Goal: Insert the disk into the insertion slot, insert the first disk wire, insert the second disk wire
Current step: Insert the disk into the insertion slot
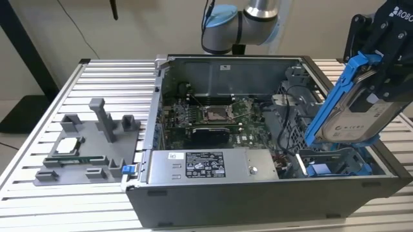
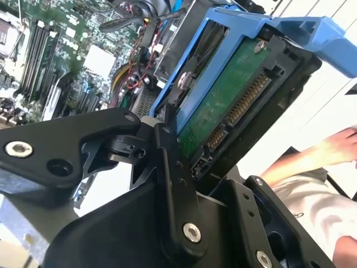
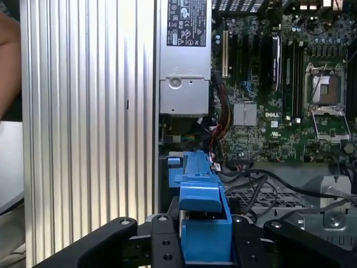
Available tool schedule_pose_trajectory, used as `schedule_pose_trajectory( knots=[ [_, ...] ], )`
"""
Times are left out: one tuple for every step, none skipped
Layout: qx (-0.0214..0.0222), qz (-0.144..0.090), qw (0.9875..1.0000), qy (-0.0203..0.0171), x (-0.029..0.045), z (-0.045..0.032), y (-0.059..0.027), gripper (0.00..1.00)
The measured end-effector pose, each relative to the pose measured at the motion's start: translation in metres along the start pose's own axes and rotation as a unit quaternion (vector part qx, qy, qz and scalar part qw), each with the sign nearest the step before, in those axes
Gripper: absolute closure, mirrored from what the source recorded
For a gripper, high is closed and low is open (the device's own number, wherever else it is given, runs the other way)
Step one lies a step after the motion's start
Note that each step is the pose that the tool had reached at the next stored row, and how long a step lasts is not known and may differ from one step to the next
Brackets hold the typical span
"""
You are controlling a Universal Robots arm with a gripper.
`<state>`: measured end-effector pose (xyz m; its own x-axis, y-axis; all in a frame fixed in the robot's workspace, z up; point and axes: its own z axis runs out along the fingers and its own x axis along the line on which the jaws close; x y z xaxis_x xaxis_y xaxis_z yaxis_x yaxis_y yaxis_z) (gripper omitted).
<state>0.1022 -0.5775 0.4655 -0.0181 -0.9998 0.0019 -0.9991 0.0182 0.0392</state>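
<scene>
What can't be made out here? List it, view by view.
The insertion slot: exterior view; the tilted disk above it and the case wall hide most of its inside.
The disk's upper end: exterior view; covered by the gripper.
The cables: first wrist view; tangled, so which serve the disk cannot be told.
A person's hand: second wrist view; cut off by the edge.
</scene>
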Motion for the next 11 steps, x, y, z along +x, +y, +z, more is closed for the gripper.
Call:
schedule_pose_trajectory(
  knots=[
    [0.0000, 0.000, 1.0000, -0.0001, 0.0002, 0.0010, -0.0002, 1.00],
    [0.0000, 0.000, 1.0000, -0.0003, 0.0003, 0.0019, -0.0004, 1.00],
    [0.0000, 0.000, 1.0000, -0.0004, 0.0005, 0.0029, -0.0007, 1.00],
    [0.0000, 0.000, 1.0000, -0.0006, 0.0006, 0.0039, -0.0010, 1.00],
    [0.0000, 0.000, 1.0000, -0.0007, 0.0007, 0.0048, -0.0013, 1.00],
    [0.0000, 0.000, 1.0000, -0.0008, 0.0007, 0.0058, -0.0017, 1.00],
    [0.0000, 0.000, 1.0000, -0.0008, 0.0007, 0.0068, -0.0021, 1.00],
    [0.0000, 0.000, 1.0000, -0.0009, 0.0007, 0.0079, -0.0025, 1.00],
    [0.0000, 0.000, 1.0000, -0.0010, 0.0007, 0.0089, -0.0029, 1.00],
    [0.0000, 0.000, 1.0000, -0.0012, 0.0007, 0.0099, -0.0032, 1.00],
    [-0.0001, 0.000, 1.0000, -0.0016, 0.0007, 0.0109, -0.0035, 1.00]
  ],
)
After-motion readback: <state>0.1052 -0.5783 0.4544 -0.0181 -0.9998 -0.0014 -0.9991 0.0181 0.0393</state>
